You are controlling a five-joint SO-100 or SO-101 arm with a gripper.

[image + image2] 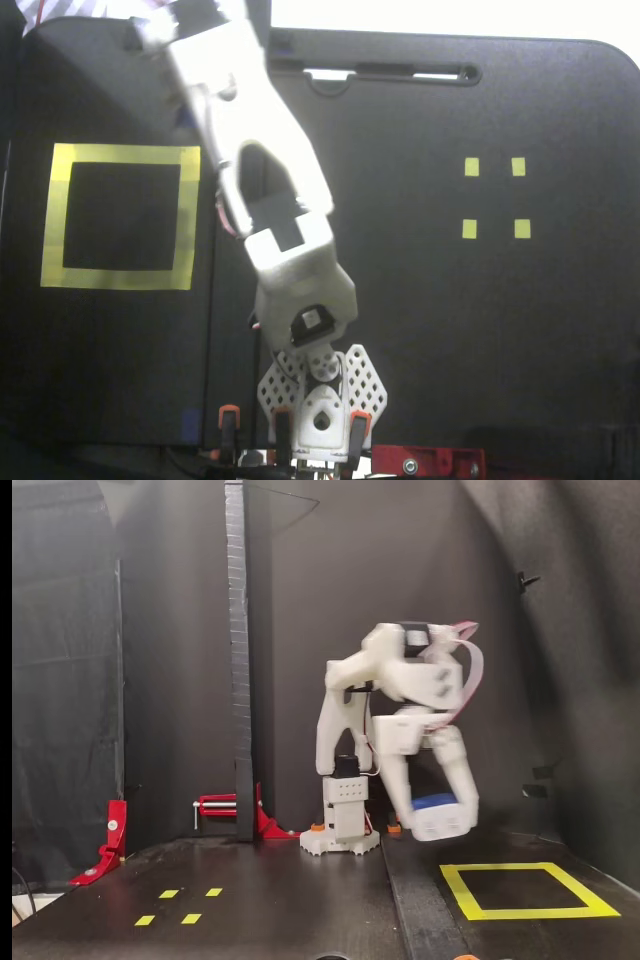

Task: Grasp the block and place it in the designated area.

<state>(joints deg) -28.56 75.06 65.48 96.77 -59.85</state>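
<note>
In the side fixed view my gripper (443,820) is shut on the dark-blue block (437,802), which shows between the white jaws. It hangs a little above the table, at the left rear corner of the designated area (520,914), a large yellow-taped square. From above, the white arm (250,150) slants from its base up and left, beside the right edge of the designated area (120,155). The arm hides the gripper and the block in that view.
Four small yellow tape squares (492,197) lie on the opposite side of the table (180,905). A black upright post (235,680) stands beside the arm's base (340,835), with red clamps (108,842) to the left. Dark walls close in the scene.
</note>
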